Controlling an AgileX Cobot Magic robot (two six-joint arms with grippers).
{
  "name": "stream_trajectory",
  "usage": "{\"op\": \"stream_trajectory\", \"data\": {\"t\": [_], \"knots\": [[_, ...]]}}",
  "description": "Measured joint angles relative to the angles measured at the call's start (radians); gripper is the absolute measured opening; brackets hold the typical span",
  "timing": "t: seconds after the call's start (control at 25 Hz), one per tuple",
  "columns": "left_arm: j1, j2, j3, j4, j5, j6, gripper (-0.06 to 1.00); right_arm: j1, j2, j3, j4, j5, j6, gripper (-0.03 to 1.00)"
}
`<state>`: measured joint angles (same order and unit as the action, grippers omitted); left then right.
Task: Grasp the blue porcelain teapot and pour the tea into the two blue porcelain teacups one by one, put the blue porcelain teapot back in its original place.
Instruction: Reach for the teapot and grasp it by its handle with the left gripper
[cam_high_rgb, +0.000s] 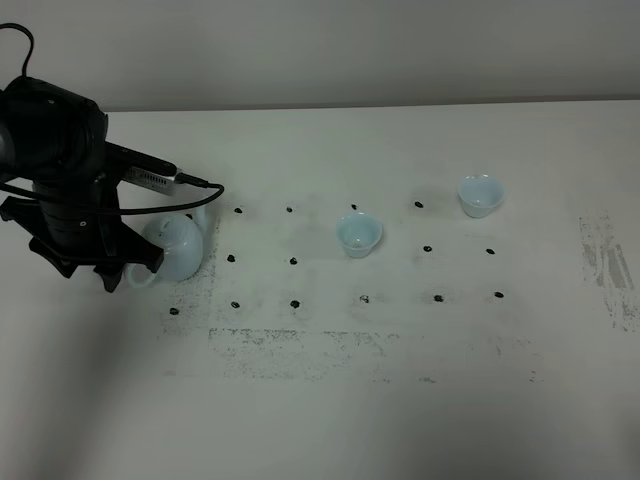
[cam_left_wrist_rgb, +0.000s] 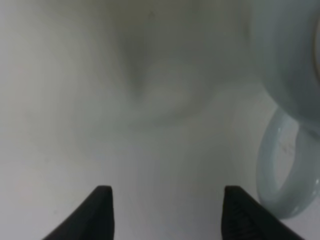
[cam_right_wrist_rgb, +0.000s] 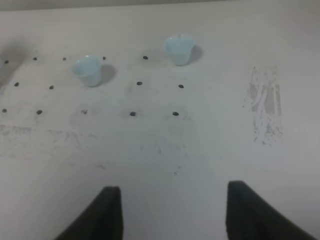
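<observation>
The blue porcelain teapot (cam_high_rgb: 178, 247) stands on the white table at the left, partly hidden by my left arm. In the left wrist view its body (cam_left_wrist_rgb: 295, 55) and loop handle (cam_left_wrist_rgb: 287, 172) lie just beside my left gripper (cam_left_wrist_rgb: 167, 210), which is open and empty, with the handle outside its fingers. The two blue porcelain teacups stand upright: one at the middle (cam_high_rgb: 358, 234) and one further right and back (cam_high_rgb: 480, 195). They also show in the right wrist view, the nearer cup (cam_right_wrist_rgb: 89, 70) and the farther cup (cam_right_wrist_rgb: 178, 48). My right gripper (cam_right_wrist_rgb: 170, 212) is open and empty, far from both cups.
A grid of small black dots (cam_high_rgb: 364, 299) marks the table between the teapot and the cups. A scuffed grey patch (cam_high_rgb: 605, 260) lies at the right. The left arm's black body and cable (cam_high_rgb: 60, 180) stand over the teapot's left side.
</observation>
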<state>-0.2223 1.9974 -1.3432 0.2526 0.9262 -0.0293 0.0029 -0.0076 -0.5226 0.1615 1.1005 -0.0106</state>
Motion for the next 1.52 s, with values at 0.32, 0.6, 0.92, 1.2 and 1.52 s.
{"op": "stream_trajectory", "data": {"t": [0.32,0.6,0.92,1.2,1.52], "knots": [[0.0,-0.011,0.0,-0.095,0.128,0.039,0.48,0.0,0.0,0.0,0.0,0.0,0.0,0.49],[0.0,-0.098,0.0,-0.109,0.141,0.096,0.48,0.0,0.0,0.0,0.0,0.0,0.0,0.49],[0.0,-0.099,0.0,-0.117,0.175,0.231,0.48,0.0,0.0,0.0,0.0,0.0,0.0,0.49],[-0.007,-0.099,0.0,-0.105,0.094,0.271,0.48,0.0,0.0,0.0,0.0,0.0,0.0,0.49],[-0.059,-0.098,0.0,-0.089,0.037,0.282,0.48,0.0,0.0,0.0,0.0,0.0,0.001,0.49]]}}
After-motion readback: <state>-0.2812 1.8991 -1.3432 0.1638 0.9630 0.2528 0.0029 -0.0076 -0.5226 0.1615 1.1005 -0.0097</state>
